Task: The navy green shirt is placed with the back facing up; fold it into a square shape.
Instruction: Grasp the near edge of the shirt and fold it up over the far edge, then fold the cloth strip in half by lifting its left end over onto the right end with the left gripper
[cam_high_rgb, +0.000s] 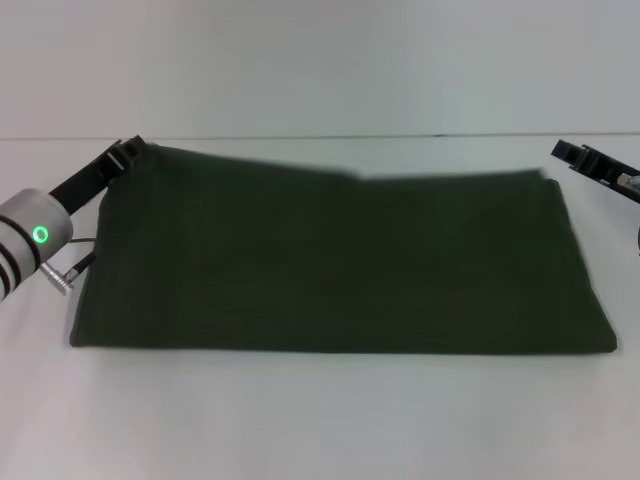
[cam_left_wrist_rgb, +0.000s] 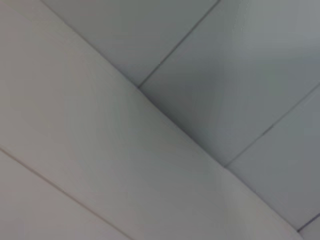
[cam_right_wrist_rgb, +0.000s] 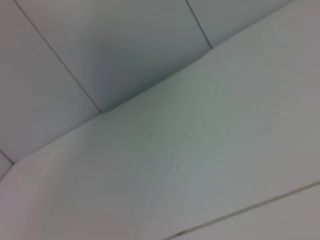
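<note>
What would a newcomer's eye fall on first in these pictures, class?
The navy green shirt, a wide dark folded slab, fills the middle of the white table. The left gripper sits at its far left corner; the right gripper hovers just off its far right corner.

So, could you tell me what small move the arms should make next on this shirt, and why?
Probably a half-fold across its width. The navy green shirt lies as a wide rectangle, not yet a square. The left gripper sits at its far left corner and the right gripper beside its far right corner, so one end could likely be carried over the other.
</note>
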